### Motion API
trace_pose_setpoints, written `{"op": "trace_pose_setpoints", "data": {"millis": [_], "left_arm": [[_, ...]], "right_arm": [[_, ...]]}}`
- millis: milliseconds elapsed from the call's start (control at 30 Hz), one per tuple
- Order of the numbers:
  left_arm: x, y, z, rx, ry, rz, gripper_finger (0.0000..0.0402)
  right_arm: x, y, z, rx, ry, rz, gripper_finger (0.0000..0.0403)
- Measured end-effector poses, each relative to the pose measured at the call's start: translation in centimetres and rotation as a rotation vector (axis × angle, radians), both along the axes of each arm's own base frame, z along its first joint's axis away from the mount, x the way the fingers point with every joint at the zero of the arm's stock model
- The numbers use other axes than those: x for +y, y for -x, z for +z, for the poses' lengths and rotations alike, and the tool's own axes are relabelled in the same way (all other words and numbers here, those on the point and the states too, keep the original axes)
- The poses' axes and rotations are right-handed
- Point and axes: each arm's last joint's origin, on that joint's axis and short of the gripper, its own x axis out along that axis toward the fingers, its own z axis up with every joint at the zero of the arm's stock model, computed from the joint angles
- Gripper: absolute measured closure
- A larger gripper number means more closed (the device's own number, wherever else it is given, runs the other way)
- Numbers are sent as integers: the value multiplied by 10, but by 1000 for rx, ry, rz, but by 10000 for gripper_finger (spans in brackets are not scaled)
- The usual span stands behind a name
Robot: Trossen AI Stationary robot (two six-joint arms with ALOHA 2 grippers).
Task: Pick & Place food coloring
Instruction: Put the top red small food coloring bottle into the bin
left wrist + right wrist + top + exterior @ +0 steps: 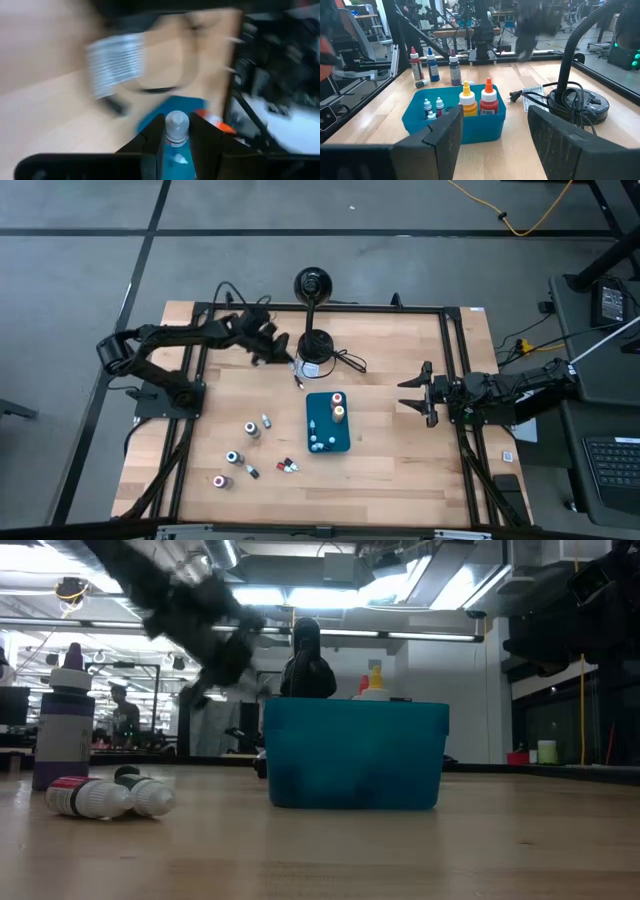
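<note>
My left gripper (283,355) hangs above the far middle of the table, left of a black round stand base, shut on one small food coloring bottle (176,124) with a pale cap. The teal tray (328,422) stands at mid-table and holds a red-capped bottle (489,100), an orange-capped bottle (465,100) and some tiny ones (434,107). Several loose bottles stand or lie on the wood left of the tray (252,428) (90,797). My right gripper (415,395) waits open at the table's right side, pointing toward the tray. My left gripper pinches the small bottle between its two fingers (150,142), just under its cap (176,121), which sticks out past the fingertips. The fingers slant downward toward the tray. The bottle is lifted clear of the table; blur hides its lower part.
A black stand with a round base (316,345), its cable, a plug (298,377) and a barcode tag (115,65) lie at the far middle. Black frame rails (455,380) run along the table's sides. Bare wood lies between the tray and my right gripper.
</note>
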Motion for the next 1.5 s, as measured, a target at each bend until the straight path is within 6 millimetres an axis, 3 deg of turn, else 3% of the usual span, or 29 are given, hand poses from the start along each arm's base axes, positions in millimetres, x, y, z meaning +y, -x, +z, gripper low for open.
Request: {"op": "trace_pose_setpoints", "data": {"millis": [167, 367, 467, 600, 767, 967, 1500], "left_arm": [[-8, -26, 74, -211, -292, -136, 340], [-39, -37, 163, -418, -665, -298, 340], [-55, -36, 191, -439, -805, -360, 341], [-78, -36, 210, -360, -961, -461, 341], [-113, -52, 206, -197, -1131, -576, 341], [-150, -79, 183, -61, -1226, -634, 341], [-209, -139, 101, 153, -1144, -549, 341]], "right_arm": [[0, 0, 0, 0, 0, 0, 179], [0, 0, 0, 0, 0, 0, 179], [0, 0, 0, 0, 0, 0, 179], [0, 0, 0, 0, 0, 0, 179], [0, 0, 0, 0, 0, 0, 179], [0, 0, 0, 0, 0, 0, 179], [0, 0, 0, 0, 0, 0, 179]]}}
